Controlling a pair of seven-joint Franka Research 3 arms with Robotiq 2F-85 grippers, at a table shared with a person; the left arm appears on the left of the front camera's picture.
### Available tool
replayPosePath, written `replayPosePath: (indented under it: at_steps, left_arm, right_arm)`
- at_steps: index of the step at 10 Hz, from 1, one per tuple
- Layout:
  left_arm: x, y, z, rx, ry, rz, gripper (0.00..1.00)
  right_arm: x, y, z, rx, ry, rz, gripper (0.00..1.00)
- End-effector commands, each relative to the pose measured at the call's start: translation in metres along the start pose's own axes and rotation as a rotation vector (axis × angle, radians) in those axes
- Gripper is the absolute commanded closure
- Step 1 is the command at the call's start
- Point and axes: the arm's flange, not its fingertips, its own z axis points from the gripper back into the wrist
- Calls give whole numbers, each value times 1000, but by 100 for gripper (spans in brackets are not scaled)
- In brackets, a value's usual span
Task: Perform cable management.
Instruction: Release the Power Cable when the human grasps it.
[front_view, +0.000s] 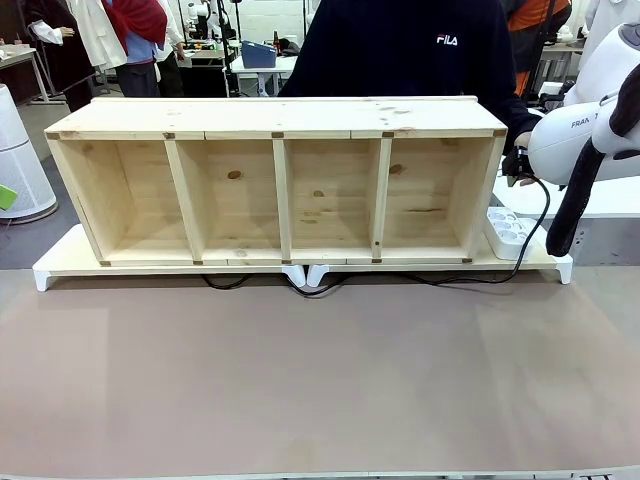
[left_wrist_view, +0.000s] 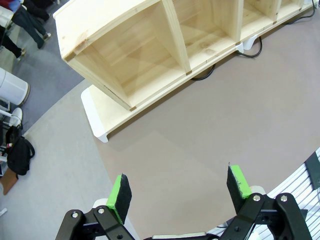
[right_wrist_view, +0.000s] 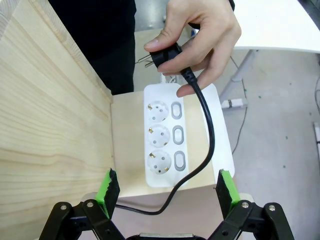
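Observation:
The cable (front_view: 536, 235) is a thin black cord running along the front foot of the wooden shelf (front_view: 280, 180) and curving up at its right end. A person's hand (right_wrist_view: 200, 30) holds its black plug (right_wrist_view: 162, 54) above the white power strip (right_wrist_view: 165, 135), and the cord (right_wrist_view: 209, 130) hangs down across the strip. My right gripper (right_wrist_view: 166, 190) is open above and just beside the strip, holding nothing. My left gripper (left_wrist_view: 179, 187) is open over the brown mat, well away from the shelf's left end (left_wrist_view: 100, 55). Loops of cable (left_wrist_view: 205, 75) poke out under the shelf.
The shelf has several open compartments and stands on a board with white feet (front_view: 45, 275). The brown mat (front_view: 300, 380) stretches in front of it. My right arm (front_view: 575, 135) hangs by the shelf's right end. A person in a dark top (front_view: 400, 50) stands behind.

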Motion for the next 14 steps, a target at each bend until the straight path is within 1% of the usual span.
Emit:
replayPosePath:
  at_steps: [1,14]
  left_arm:
    - [0,1,1,0,-1,2,0]
    - [0,1,1,0,-1,2,0]
  right_arm:
    - [0,0,-1,-1,5,0,0]
    - [0,0,-1,-1,5,0,0]
